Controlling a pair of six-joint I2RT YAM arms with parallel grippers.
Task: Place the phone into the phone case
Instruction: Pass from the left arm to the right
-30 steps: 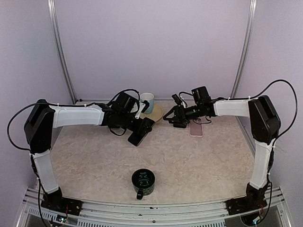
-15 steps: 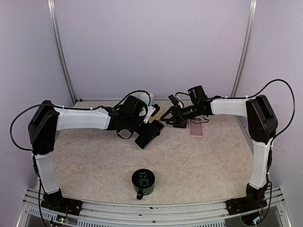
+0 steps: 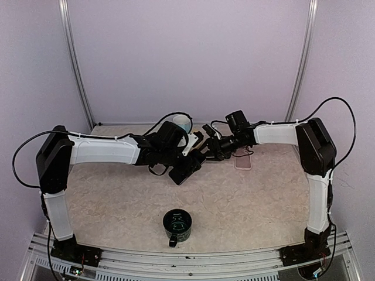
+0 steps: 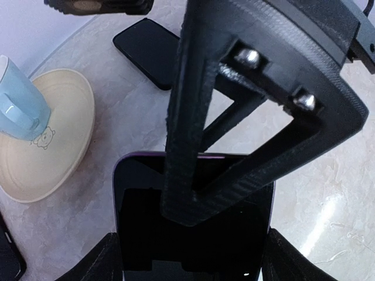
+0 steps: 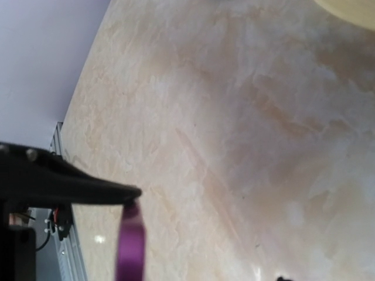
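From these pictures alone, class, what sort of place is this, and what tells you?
Probably a robot lab test cell: two arms bolted to a metal rail, plain lilac walls, and staged props, a dark mug, a phone, a pink phone case.

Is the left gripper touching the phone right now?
Touching. The left wrist view shows the phone wedged between the fingers of the left gripper, both side edges against them.
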